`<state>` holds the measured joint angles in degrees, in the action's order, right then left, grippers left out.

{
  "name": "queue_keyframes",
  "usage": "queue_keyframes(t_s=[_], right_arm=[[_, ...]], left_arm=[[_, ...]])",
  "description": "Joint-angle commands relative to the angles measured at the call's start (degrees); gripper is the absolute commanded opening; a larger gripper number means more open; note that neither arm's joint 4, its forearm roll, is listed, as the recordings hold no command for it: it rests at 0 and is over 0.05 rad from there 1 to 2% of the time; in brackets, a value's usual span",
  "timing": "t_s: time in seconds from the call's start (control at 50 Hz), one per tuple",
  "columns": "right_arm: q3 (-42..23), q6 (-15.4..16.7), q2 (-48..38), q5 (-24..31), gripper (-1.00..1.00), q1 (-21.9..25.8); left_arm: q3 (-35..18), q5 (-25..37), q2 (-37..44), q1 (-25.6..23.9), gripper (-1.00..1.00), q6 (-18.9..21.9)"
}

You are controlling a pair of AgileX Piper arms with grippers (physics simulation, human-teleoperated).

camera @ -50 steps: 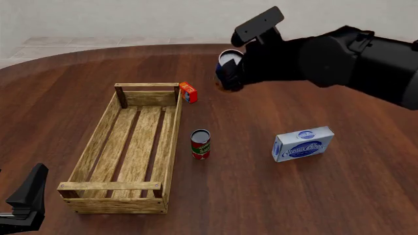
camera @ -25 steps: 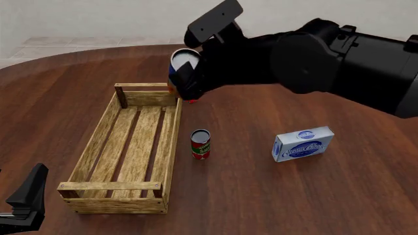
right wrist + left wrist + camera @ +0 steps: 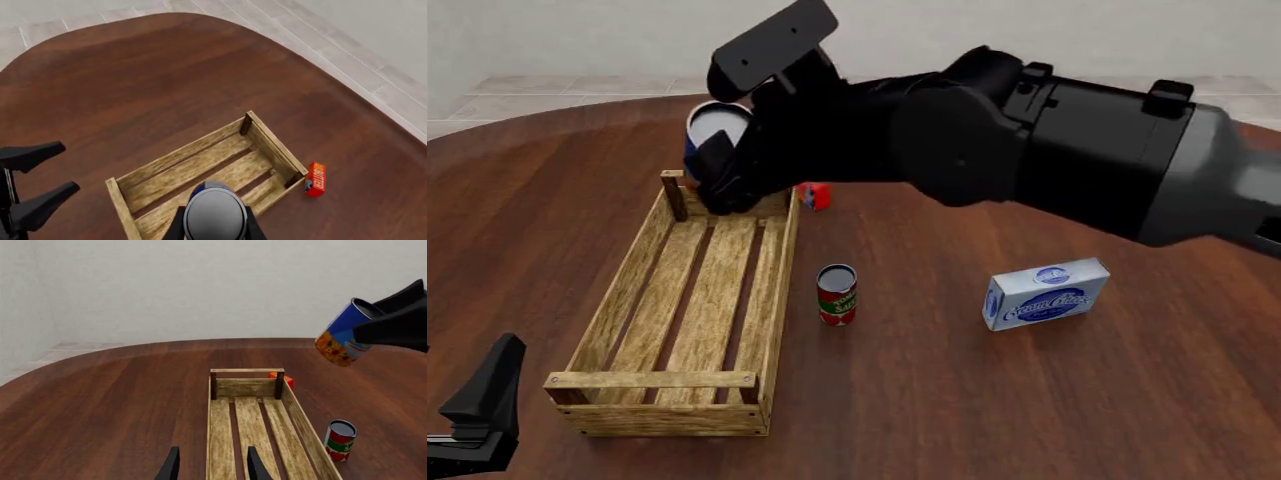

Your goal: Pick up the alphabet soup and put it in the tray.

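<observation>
My right gripper (image 3: 718, 168) is shut on the alphabet soup (image 3: 713, 132), a blue-labelled can with a silver top, and holds it tilted in the air over the far end of the tray (image 3: 625, 272). The can also shows in the left wrist view (image 3: 341, 336) and, top first, in the right wrist view (image 3: 215, 216) above the slatted tray (image 3: 175, 157). The tray is a long light-wood crate (image 3: 246, 388) with nothing in it. My left gripper (image 3: 481, 412) is open and empty, low at the near left corner of the table, near the tray's near end.
A red-and-green can (image 3: 837, 294) stands upright just right of the tray. A blue-and-white box (image 3: 1045, 293) lies further right. A small red butter box (image 3: 815, 195) sits by the tray's far right corner, under my right arm.
My right arm has carried the can to the left, from beyond the butter box to above the tray's far end. The left arm has not moved.
</observation>
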<state>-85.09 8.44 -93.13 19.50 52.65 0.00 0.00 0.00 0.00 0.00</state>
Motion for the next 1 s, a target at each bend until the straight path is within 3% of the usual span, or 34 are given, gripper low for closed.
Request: queue_keyframes(t_s=[0.02, 0.36, 0.66, 1.0], right_arm=[[-3.57, -2.38, -3.62, -2.19, -1.0, 2.07], [-10.1, -3.21, -11.17, -2.83, -1.0, 3.4], [-13.03, -2.87, -16.46, -3.24, -1.0, 2.84], [-13.9, -4.89, -22.24, -4.19, -1.0, 1.85]], left_arm=[[0.0, 0.0, 0.0, 0.0, 1.0, 0.0], [0.0, 0.0, 0.0, 0.0, 1.0, 0.0], [0.0, 0.0, 0.0, 0.0, 1.0, 0.0], [0.0, 0.0, 0.0, 0.0, 1.0, 0.0]])
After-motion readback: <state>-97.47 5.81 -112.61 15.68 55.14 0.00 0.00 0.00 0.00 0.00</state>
